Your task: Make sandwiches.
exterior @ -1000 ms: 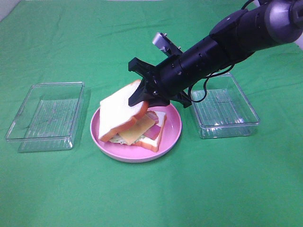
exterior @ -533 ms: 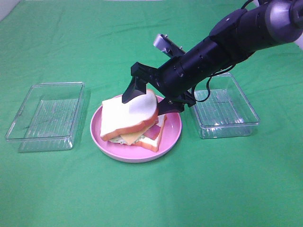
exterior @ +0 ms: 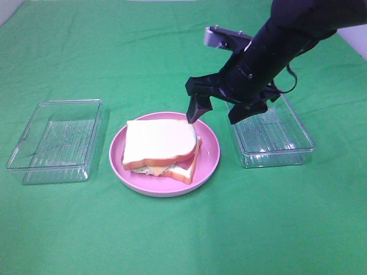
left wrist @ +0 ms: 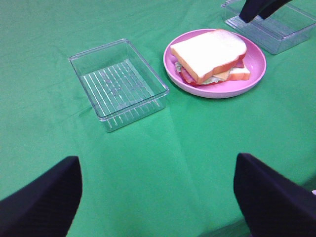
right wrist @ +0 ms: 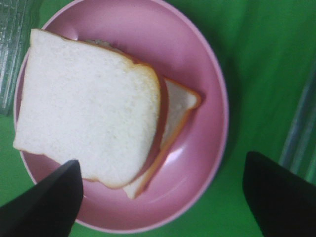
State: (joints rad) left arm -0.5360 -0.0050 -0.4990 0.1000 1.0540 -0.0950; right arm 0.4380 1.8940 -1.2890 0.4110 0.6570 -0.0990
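Observation:
The sandwich (exterior: 161,148) lies on a round pink plate (exterior: 211,156) at the table's middle. A white bread slice with an orange-brown crust is on top, with cheese, pink bacon and lettuce edges showing above a bottom slice. My right gripper (exterior: 217,113) is open and empty, raised just above the plate's far right rim, apart from the bread. The right wrist view shows the sandwich (right wrist: 94,103) on the plate (right wrist: 197,74) below the spread gripper (right wrist: 160,207). My left gripper (left wrist: 158,207) is open and empty, well away from the sandwich (left wrist: 210,52).
A clear plastic tray (exterior: 57,140) stands left of the plate and another clear tray (exterior: 272,132) to its right, under the right arm. Both show in the left wrist view, the near tray (left wrist: 118,84) and the far tray (left wrist: 276,24). Green cloth covers the table.
The right gripper laid the top bread slice flat on the stack, let it go, opened, and lifted up and to the right.

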